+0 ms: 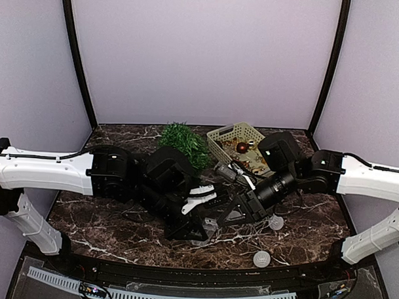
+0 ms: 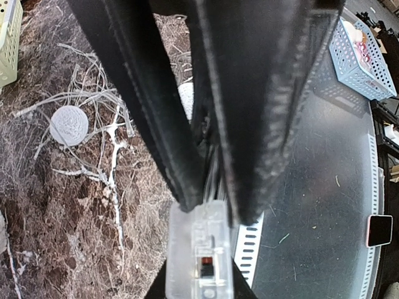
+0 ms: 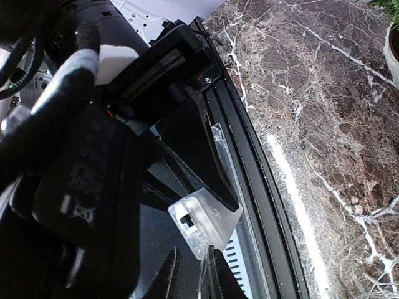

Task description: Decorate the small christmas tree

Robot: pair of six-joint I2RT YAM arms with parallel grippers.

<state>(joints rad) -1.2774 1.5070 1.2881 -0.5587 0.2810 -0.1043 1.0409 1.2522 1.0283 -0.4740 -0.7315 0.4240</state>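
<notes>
A clear plastic battery box (image 2: 199, 249) with a small switch hangs over the table's front edge between both grippers. My left gripper (image 2: 212, 208) is shut on its upper end. My right gripper (image 3: 193, 261) is closing its two fingers at the other end, and a thin clear wire runs between them. In the top view the two grippers meet at the box (image 1: 206, 232) in the middle front. The small christmas tree (image 1: 185, 141) stands upright at the back centre, apart from both arms. Its white pot (image 3: 393, 56) shows at the right wrist view's edge.
A pale green basket (image 1: 234, 134) holding ornaments (image 1: 242, 148) sits right of the tree. Two white balls (image 1: 275, 222) (image 1: 262, 258) lie at the front right. Another white ball (image 2: 68, 124) shows in the left wrist view. A black rail (image 3: 262, 187) borders the table's front.
</notes>
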